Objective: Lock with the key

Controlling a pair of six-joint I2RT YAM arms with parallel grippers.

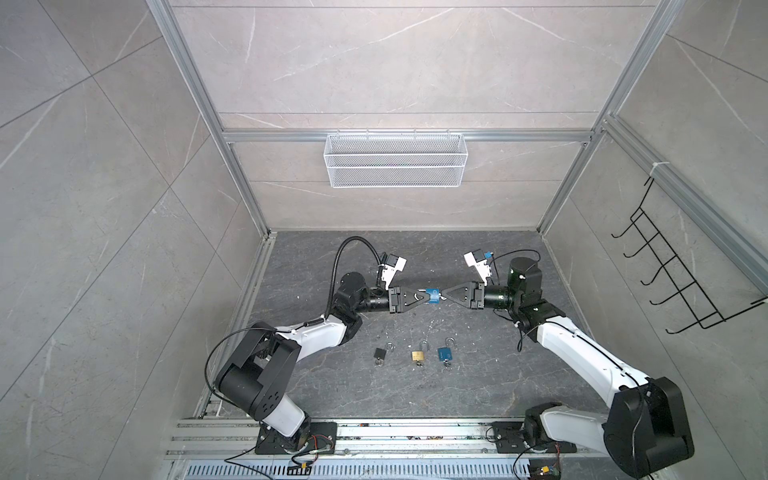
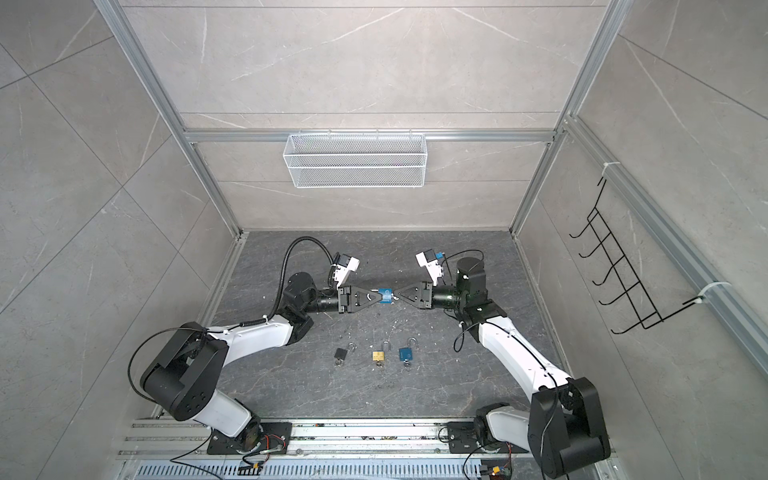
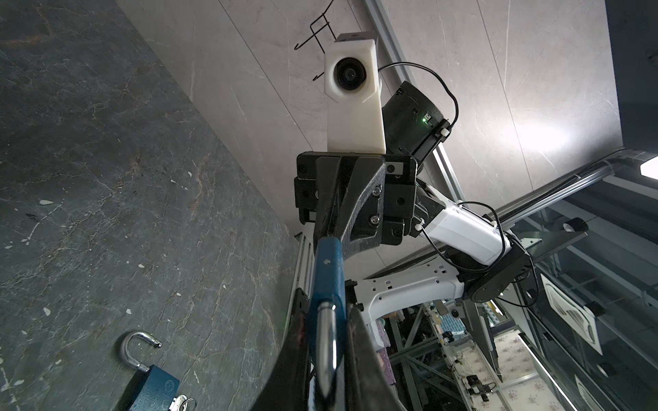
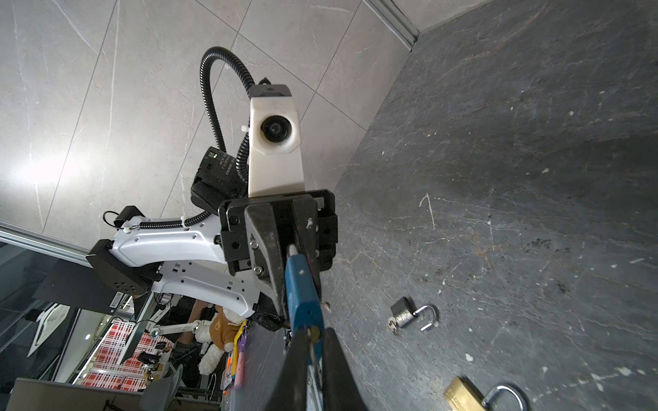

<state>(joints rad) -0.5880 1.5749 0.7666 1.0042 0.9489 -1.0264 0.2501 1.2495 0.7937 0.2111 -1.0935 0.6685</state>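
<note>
Holding a blue padlock (image 1: 433,296) in mid-air between my two arms, I clamp my left gripper (image 1: 425,296) tight on its steel shackle (image 3: 325,350). In the left wrist view the bar runs down the narrow gap between those fingers (image 3: 288,370). The lock's body juts out past my left fingertips, straight toward my right gripper (image 1: 443,296), which meets it nose to nose. My right fingers (image 4: 297,366) stand nearly together on the key (image 4: 313,350) that sticks out of the lock's underside, a thin silver blade pinched between them. Whether the shackle is clicked home I cannot tell. Below both sets of fingertips, on the dark stone table (image 1: 478,374) and nearer my bases, three more padlocks lie in a row with shackles open. A black padlock (image 1: 379,353) lies on my left gripper's side, a brass padlock (image 1: 417,355) almost under the meeting point, and a second blue padlock (image 1: 444,353) toward my right gripper's side.
</note>
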